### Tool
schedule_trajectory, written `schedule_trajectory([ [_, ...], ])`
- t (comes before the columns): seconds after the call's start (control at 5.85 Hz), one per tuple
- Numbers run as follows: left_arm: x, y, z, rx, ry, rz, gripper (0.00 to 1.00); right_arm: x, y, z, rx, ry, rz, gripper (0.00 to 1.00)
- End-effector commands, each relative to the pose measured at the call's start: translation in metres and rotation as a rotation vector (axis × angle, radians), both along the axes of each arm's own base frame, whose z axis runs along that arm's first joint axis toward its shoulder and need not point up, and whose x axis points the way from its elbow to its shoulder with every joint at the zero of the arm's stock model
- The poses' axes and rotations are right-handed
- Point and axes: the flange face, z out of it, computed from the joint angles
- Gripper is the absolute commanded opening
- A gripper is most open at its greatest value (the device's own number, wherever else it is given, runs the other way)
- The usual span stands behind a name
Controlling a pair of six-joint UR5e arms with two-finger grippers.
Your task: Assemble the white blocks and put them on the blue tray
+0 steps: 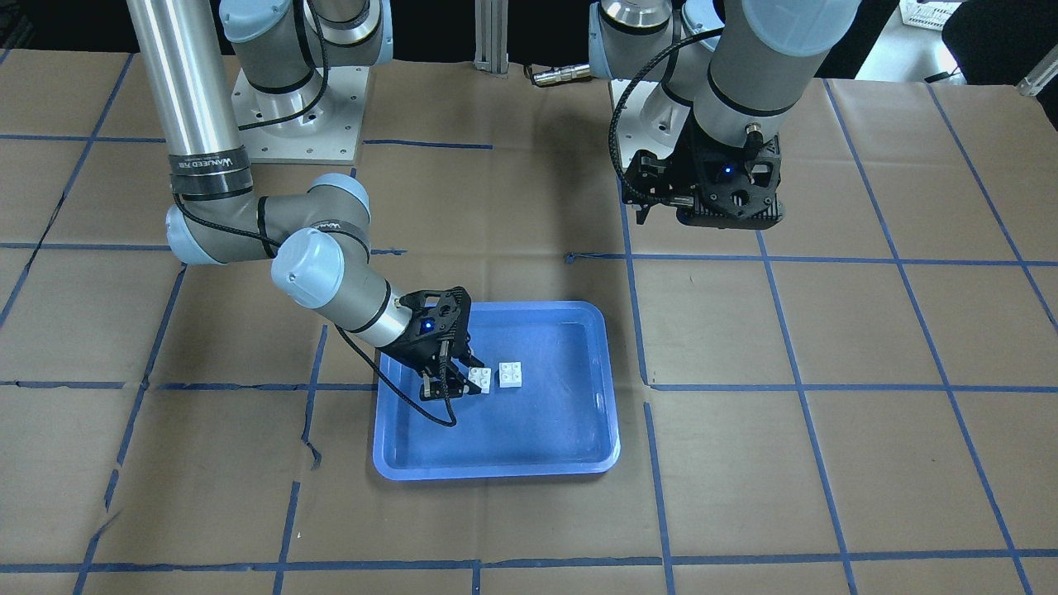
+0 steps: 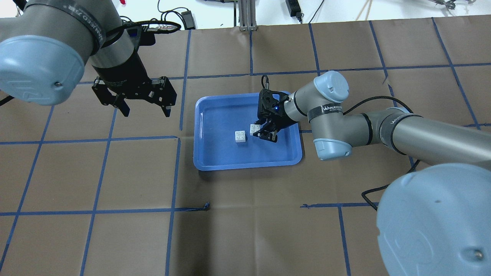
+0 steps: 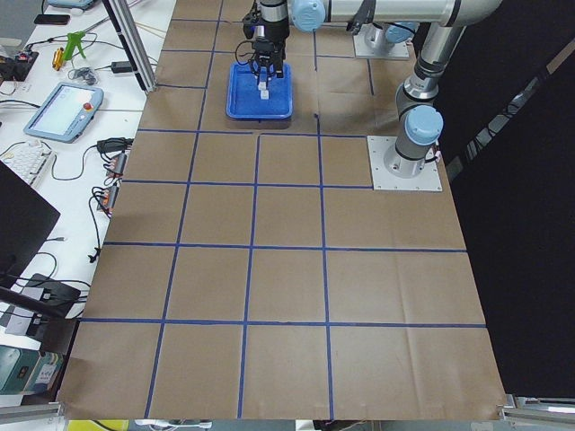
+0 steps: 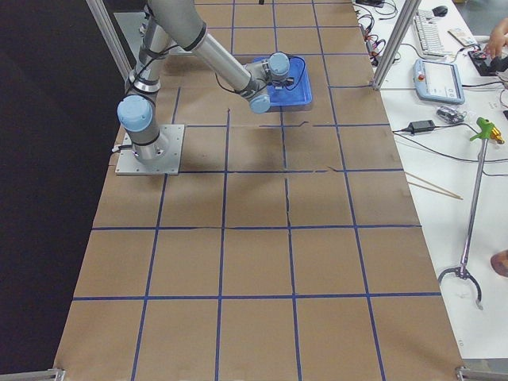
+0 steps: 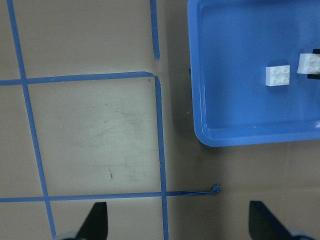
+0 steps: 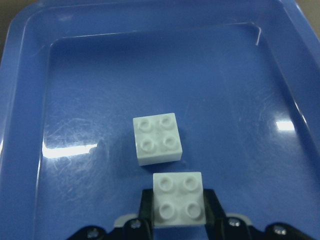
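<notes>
Watching the right pincer [image 2: 264, 132] inside the blue tray [image 2: 245, 165]. Its fingers are closed on one of the two white blocks, the held block [image 6: 178, 199], at the lower middle of the right wrist view. The other, the free block [image 6: 156, 138], lies flat on the tray floor just above it in that frame, studs up, with a narrow gap between the two. I cannot tell whether the held block is clear of the floor.

The left pincer [image 2: 145, 111] is spread wide and carries nothing. It hangs over bare bench [image 2: 115, 172] at the left of the overhead view, well apart from the tray.

Step in hand, as I read it: seat the held block on the free one.
- The free block sits slightly turned against the held one, so square the wrist first.
- Raise the held block above stud height, carry it over, then press straight down.
- The free block is unbraced on a glossy floor, and a slanted push would likely skate it away.

Edges and room:
- Both blocks sit near the middle of the tray in the overhead view.
- The arm enters low across the right-hand rim, so I judge there is little slack there.
- Open floor lies to the left of the free block and below it.
- A cable [image 1: 430, 409] loops low beside the right pincer and could drag.
</notes>
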Motion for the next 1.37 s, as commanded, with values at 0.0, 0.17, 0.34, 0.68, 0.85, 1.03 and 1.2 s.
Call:
schedule_trajectory([
  [0.0,0.008,0.002,0.005,-0.02,0.004,0.028,0.99,0.001,0.004,-0.006,-0.009,-0.001,0.003,0.3],
  [0.17,0.013,-0.013,0.002,-0.106,0.005,0.024,0.99,0.001,0.003,-0.005,-0.009,-0.002,-0.001,0.3],
  [0.34,0.014,-0.014,0.004,-0.127,0.006,0.026,0.99,0.001,0.003,-0.004,-0.008,-0.002,-0.005,0.3],
  [0.68,0.016,-0.014,0.015,-0.156,0.0,0.036,0.99,0.001,0.003,0.002,-0.012,-0.007,-0.013,0.29],
  [0.85,0.029,-0.017,0.015,-0.156,-0.035,0.058,0.99,0.002,0.003,0.004,-0.007,-0.009,-0.024,0.29],
  [1.03,0.034,-0.018,0.014,-0.153,-0.035,0.068,0.99,0.002,0.003,0.007,-0.011,-0.008,-0.027,0.29],
  [1.2,0.035,-0.018,0.013,-0.153,-0.032,0.072,0.99,0.002,0.004,0.007,-0.009,-0.01,-0.027,0.29],
])
